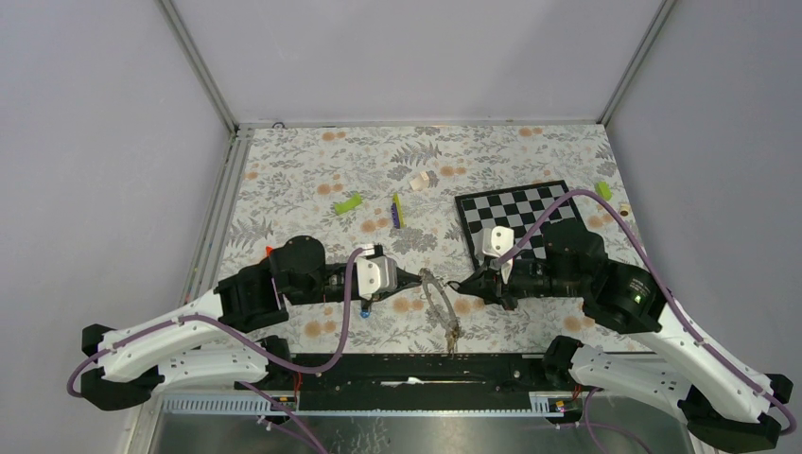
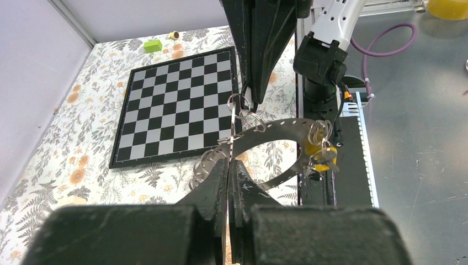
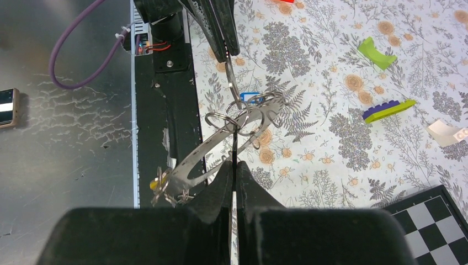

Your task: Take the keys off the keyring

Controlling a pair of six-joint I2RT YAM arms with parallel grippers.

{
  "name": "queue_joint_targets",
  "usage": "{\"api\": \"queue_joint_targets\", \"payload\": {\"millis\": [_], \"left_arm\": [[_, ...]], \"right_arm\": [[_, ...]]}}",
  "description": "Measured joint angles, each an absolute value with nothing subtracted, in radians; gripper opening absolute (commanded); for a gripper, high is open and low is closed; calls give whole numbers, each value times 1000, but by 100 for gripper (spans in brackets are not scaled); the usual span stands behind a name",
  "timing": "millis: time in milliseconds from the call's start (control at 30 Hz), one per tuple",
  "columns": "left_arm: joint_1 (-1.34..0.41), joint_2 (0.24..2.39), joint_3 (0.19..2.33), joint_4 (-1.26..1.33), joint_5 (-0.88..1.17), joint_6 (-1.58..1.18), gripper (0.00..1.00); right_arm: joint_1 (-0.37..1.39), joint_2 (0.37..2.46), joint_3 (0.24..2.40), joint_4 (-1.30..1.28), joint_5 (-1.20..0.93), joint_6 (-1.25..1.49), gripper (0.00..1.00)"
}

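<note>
The keyring (image 1: 441, 305) is a flat silver hoop held in the air between both grippers. My left gripper (image 1: 417, 280) is shut on a thin key linked to it, as the left wrist view shows (image 2: 229, 163). My right gripper (image 1: 456, 287) is shut on a small split ring (image 3: 236, 119) threaded on the hoop (image 3: 212, 144). Keys with a yellow head (image 2: 320, 154) hang in a bunch at the hoop's near end, over the black rail. A blue-headed key (image 3: 249, 97) lies on the table under the left gripper, off the hoop.
A chessboard (image 1: 530, 213) lies at the back right, under the right arm. Lime-green blocks (image 1: 348, 203) (image 1: 602, 190), a yellow-green stick (image 1: 397, 210) and a white piece (image 1: 424, 180) lie further back. A black rail (image 1: 407, 369) runs along the near edge.
</note>
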State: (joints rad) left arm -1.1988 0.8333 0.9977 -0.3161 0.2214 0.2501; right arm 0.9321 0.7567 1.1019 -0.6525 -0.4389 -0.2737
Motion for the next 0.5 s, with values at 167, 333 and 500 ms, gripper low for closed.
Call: {"api": "queue_joint_targets", "payload": {"millis": [167,333,500], "left_arm": [[-1199,834,1000,-322,222,259,0],[-1199,836,1002,-325,222,263,0],[-1199,839,1006,-328,223,263,0]], "right_arm": [[932,759,1101,-653,-435,-274,0],[932,755,1090,-650,-431,-273,7],[933,736,1074,-638,-425,-271,20]]}}
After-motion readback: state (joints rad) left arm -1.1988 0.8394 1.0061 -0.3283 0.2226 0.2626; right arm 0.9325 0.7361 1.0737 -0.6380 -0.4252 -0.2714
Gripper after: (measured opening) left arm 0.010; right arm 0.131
